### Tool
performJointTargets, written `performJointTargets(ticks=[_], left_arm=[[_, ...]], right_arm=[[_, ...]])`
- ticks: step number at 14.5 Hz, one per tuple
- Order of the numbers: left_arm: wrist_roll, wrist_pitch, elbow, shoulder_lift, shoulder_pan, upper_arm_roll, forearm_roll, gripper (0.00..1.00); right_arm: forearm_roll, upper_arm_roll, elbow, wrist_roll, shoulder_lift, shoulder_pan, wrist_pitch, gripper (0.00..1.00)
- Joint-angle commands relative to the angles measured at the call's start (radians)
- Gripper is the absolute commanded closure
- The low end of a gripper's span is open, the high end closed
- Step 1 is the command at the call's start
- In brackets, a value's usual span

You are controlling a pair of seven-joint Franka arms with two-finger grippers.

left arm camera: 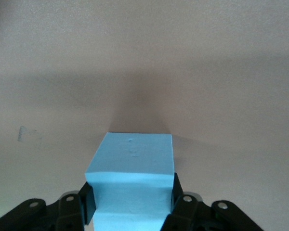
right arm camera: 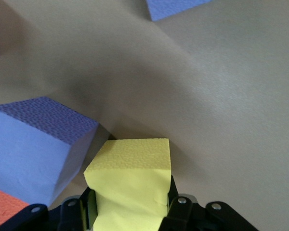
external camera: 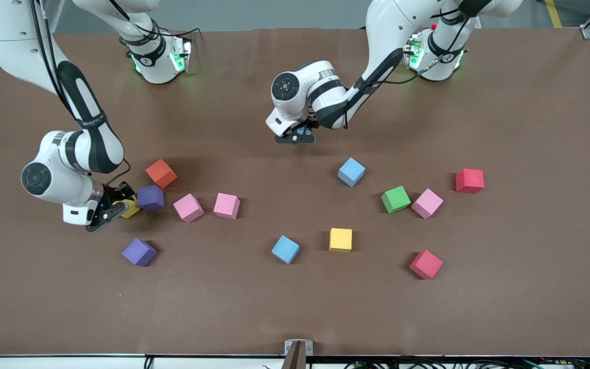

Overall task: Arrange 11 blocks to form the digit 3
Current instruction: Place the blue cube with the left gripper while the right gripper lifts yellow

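My right gripper (external camera: 117,207) is shut on a yellow block (external camera: 131,209), low at the table, right beside a purple block (external camera: 150,198). In the right wrist view the yellow block (right arm camera: 130,180) sits squeezed between the fingers of the right gripper (right arm camera: 130,207), with the purple block (right arm camera: 33,144) next to it. My left gripper (external camera: 297,136) is shut on a light blue block (left arm camera: 132,178) and holds it over bare table. Loose blocks lie scattered. No figure of the digit 3 shows.
Orange (external camera: 161,173), two pink (external camera: 188,207) (external camera: 226,205) and purple (external camera: 139,251) blocks lie toward the right arm's end. Light blue (external camera: 286,249), yellow (external camera: 340,239), light blue (external camera: 351,171), green (external camera: 395,199), pink (external camera: 426,203) and two red (external camera: 469,180) (external camera: 425,264) blocks lie toward the left arm's end.
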Motion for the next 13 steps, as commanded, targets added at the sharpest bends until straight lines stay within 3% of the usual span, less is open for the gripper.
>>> performJointTargets(ticks=[1, 3, 5, 7, 13], left_arm=[[-0.016, -0.014, 0.024, 0.021, -0.011, 0.009, 0.022, 0.95], [-0.016, -0.014, 0.028, 0.021, -0.01, 0.01, 0.022, 0.9], [-0.01, -0.013, 0.031, 0.019, -0.008, 0.012, 0.022, 0.9], [-0.005, -0.014, 0.039, 0.019, -0.004, 0.012, 0.023, 0.9], [-0.014, -0.01, 0.053, 0.033, -0.001, 0.012, 0.075, 0.89]], right_arm=[[0.033, 0.007, 0.015, 0.005, -0.012, -0.065, -0.003, 0.82], [0.081, 0.005, 0.041, 0.006, -0.014, -0.081, -0.037, 0.88], [0.125, 0.003, 0.116, 0.067, -0.012, -0.082, -0.155, 0.89], [0.126, 0.002, 0.176, 0.144, -0.012, -0.082, -0.261, 0.89], [0.142, 0.008, 0.253, 0.428, -0.028, -0.061, -0.391, 0.95]])
